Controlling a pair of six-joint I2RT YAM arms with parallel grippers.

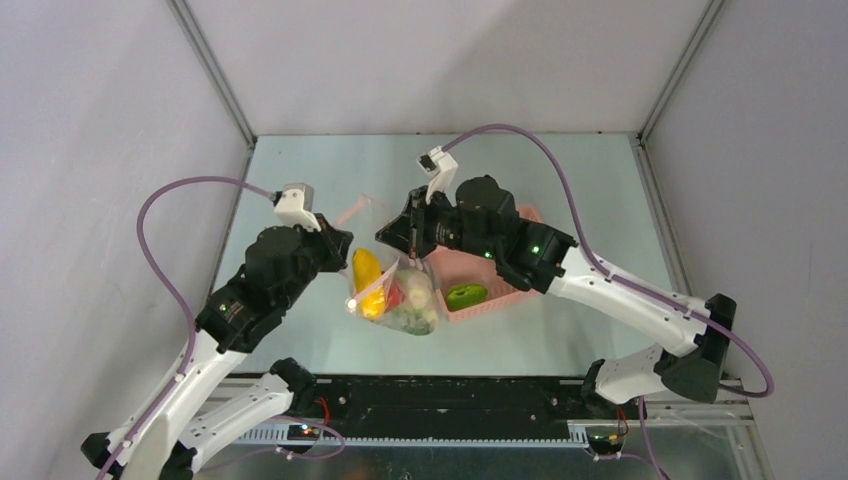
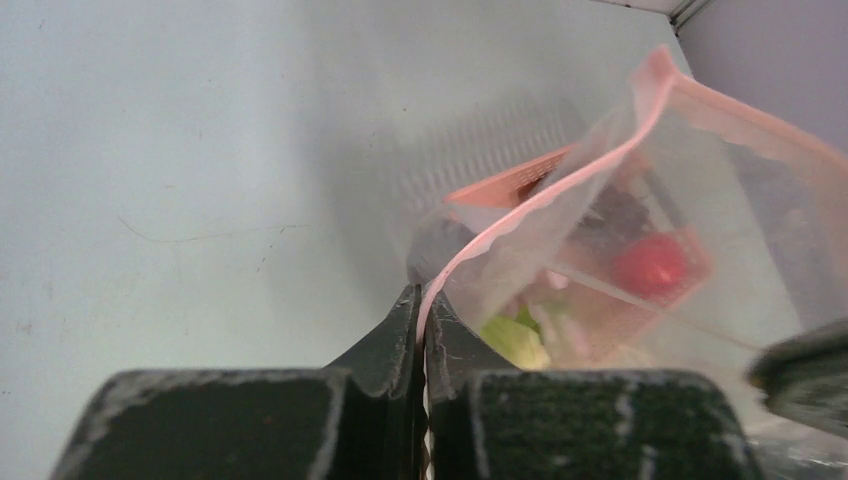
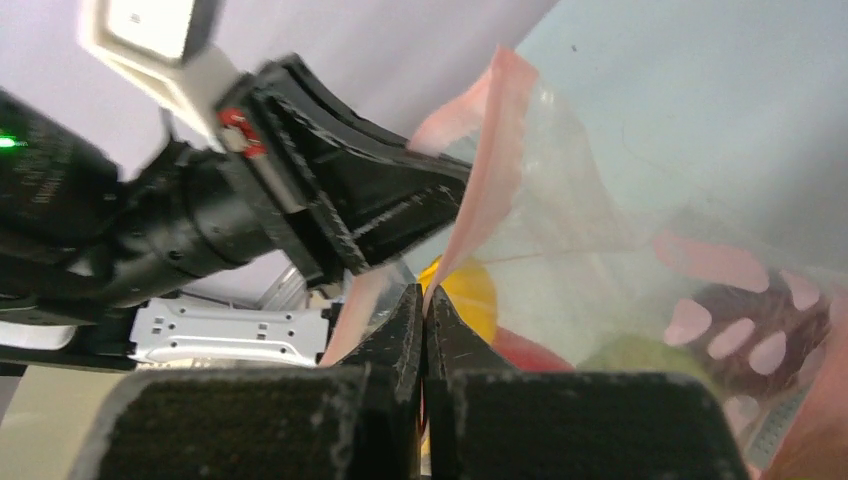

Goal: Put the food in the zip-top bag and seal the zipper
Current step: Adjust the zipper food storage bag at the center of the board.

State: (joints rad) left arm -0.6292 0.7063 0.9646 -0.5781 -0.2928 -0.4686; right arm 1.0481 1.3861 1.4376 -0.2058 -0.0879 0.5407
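Observation:
The zip-top bag hangs above the table between both grippers. It holds a yellow piece, a red piece and leafy green and white pieces. My left gripper is shut on the zipper at the bag's left end. My right gripper is shut on the zipper strip at the other end. The mouth between them gapes open. A lime-green piece lies in the pink basket. Through the bag I see red, yellow and a dark maroon piece.
The pink slatted basket lies right of the bag, under my right arm. Grey walls close in the table on the left, right and back. The left gripper's black body is close beside my right fingers.

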